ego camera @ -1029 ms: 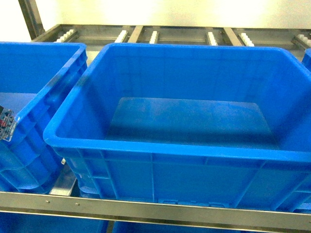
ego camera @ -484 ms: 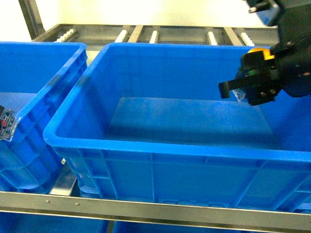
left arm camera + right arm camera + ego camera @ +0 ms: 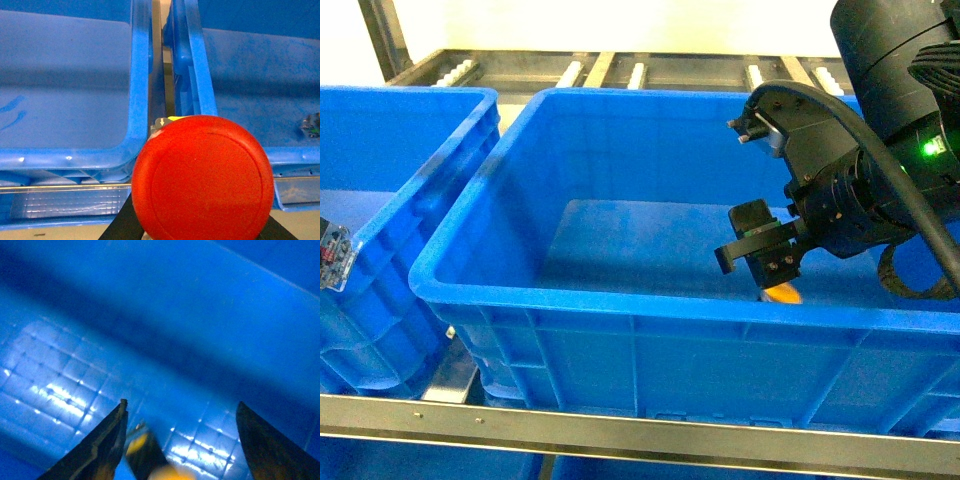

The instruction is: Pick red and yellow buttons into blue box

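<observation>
The big blue box (image 3: 650, 310) sits on a metal rack (image 3: 620, 430) with a steel front rail; behind it run roller tracks (image 3: 636, 75) under a pale wall (image 3: 620, 20). A second blue crate (image 3: 390, 200) stands just beside it on the left, touching or nearly so at the rims, with the end of the button in the left pincer held over it.

The right pincer (image 3: 760, 265) reaches down inside the blue box, close to its front right wall. In the right wrist view its two dark fingers (image 3: 100, 450) stand wide apart above the ribbed blue floor, and the yellow button (image 3: 150, 455) lies between them, low in the picture, not clamped. In the head view a bit of that yellow cap shows just under the pincer at the box floor.

The left wrist view is filled by the red button (image 3: 202, 177), its round cap facing the camera, seated between the left pincer (image 3: 200, 230) fingers, which appear closed on it. Beyond it two blue bins meet over a narrow gap with a metal strip. A small dark object (image 3: 311, 125) lies in the right-hand bin.
</observation>
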Robot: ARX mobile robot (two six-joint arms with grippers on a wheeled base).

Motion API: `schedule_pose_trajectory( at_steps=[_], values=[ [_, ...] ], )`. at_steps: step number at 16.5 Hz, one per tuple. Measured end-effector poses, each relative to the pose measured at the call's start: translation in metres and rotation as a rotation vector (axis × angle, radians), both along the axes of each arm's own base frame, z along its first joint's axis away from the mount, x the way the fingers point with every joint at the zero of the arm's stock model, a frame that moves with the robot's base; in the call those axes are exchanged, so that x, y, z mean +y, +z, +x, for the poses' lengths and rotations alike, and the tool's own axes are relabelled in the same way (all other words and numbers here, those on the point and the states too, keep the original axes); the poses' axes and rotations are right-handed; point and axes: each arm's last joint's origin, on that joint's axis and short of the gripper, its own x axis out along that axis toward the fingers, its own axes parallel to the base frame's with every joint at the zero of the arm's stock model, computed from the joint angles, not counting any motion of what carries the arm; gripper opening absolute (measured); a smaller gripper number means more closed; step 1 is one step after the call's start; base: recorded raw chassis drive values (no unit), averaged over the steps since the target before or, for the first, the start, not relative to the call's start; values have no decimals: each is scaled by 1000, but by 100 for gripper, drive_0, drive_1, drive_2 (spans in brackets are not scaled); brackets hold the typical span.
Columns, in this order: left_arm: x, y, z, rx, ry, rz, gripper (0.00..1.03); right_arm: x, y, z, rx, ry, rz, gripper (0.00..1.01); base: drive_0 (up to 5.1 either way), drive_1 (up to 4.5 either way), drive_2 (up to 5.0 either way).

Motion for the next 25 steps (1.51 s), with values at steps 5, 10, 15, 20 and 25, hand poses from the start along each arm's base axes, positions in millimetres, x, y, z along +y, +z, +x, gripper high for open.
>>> schedule_pose_trajectory(
  at_steps=[5, 10, 15, 20, 25],
  values=[
    [0, 0, 0, 0, 0, 0, 23, -35, 20, -2, -224, -129, 130, 98, 0, 0, 0],
    [0, 0, 0, 0, 0, 0, 23, -98, 65, -72, -519, -259, 213, 98, 0, 0, 0],
    [0, 0, 0, 0, -2, -1, 23, -147, 23, -208, -808, -473, 277, 98, 0, 0, 0],
    [0, 0, 0, -1, 0, 0, 23, -133, 21, -239, -782, -452, 322, 98, 0, 0, 0],
    [-4, 13, 16, -21, -7, -8, 23, -133, 20, -238, -777, -453, 320, 98, 0, 0, 0]
  ],
)
